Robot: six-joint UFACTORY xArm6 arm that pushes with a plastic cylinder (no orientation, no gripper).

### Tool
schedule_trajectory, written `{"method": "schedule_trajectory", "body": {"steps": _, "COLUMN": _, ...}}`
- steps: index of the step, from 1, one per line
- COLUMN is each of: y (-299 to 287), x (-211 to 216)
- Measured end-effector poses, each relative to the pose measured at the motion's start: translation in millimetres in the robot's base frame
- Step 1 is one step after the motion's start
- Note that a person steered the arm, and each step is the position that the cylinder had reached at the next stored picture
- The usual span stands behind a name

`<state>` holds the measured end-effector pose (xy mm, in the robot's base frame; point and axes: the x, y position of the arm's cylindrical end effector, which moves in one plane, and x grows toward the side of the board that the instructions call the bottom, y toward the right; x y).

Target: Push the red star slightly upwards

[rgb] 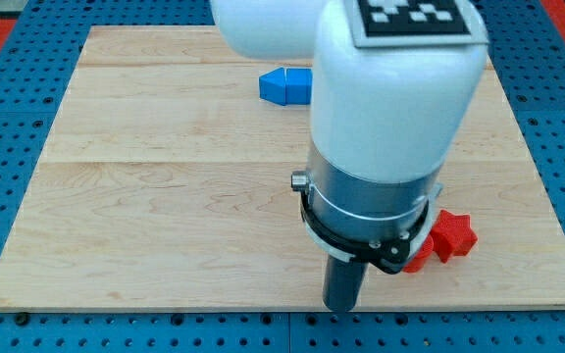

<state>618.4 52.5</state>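
Note:
The red star (452, 236) lies near the view's bottom right of the wooden board (165, 196). A second red piece (419, 257) touches its left side, partly hidden by the arm, so its shape cannot be made out. My rod comes down from the large white and grey arm body (390, 127), and my tip (342, 307) sits at the board's bottom edge, to the left of and slightly below the red star, apart from it. A blue block (284, 86) lies at the view's top centre, partly hidden behind the arm.
The board rests on a blue perforated table (8, 118). The arm body hides much of the board's middle right.

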Motion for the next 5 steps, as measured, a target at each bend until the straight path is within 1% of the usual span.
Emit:
{"method": "schedule_trajectory", "body": {"steps": 2, "y": 61, "x": 0}}
{"method": "schedule_trajectory", "body": {"steps": 4, "y": 90, "x": -10}}
{"method": "schedule_trajectory", "body": {"steps": 5, "y": 122, "x": -11}}
